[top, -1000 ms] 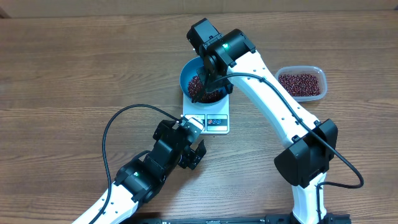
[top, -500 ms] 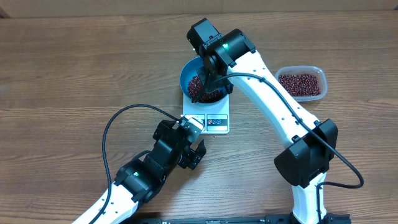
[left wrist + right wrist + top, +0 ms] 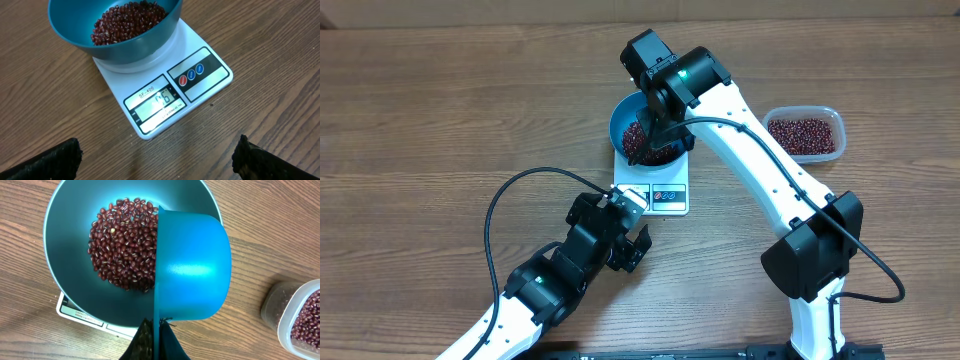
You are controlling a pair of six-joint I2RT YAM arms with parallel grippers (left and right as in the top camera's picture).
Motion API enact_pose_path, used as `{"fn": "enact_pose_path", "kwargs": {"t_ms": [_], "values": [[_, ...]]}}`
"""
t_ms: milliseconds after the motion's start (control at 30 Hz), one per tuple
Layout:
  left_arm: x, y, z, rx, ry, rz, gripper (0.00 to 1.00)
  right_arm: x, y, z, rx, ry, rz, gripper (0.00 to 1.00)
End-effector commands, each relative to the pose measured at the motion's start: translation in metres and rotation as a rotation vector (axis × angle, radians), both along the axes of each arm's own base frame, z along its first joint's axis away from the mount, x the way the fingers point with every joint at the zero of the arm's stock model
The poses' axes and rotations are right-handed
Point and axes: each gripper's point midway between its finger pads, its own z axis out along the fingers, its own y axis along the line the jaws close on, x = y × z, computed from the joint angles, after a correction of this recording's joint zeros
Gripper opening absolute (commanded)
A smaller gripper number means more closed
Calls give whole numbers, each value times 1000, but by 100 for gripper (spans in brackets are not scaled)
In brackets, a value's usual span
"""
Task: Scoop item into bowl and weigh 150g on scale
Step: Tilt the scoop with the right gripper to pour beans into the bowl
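Blue scoop (image 3: 192, 270) tipped over the bowl (image 3: 65, 240) of beans (image 3: 122, 245) on the scale (image 3: 165, 95).
My right gripper (image 3: 155, 330) is clamped on the scoop; my left gripper (image 3: 160, 162) hangs wide apart, empty.

Bright, even light from above me; soft sheen on the small blue plastic scoop (image 3: 192, 270); my left fingertips (image 3: 47, 162) sit blurred.

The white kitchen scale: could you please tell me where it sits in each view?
Overhead: scale at centre, just below the teal bowl.
Left wrist: scale in the middle, display and buttons nearest.
Right wrist: only a scale corner, lower left, under the bowl.
Shared landmark: the teal bowl of red beans on it.
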Motion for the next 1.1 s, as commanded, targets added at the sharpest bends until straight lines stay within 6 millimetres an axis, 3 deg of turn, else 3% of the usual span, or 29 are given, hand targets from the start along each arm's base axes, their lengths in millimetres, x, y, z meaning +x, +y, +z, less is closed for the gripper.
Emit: {"fn": "enact_pose_path", "kwargs": {"t_ms": [0,767,1067], "values": [[1,4,0,11,-10,5,100,6,3,11,11,-43,-8,4],[1,4,0,11,-10,5,100,3,8,12,8,-45,6,4],[1,4,0,11,-10,5,100,2,11,19,-124,-147,32,4]]}}
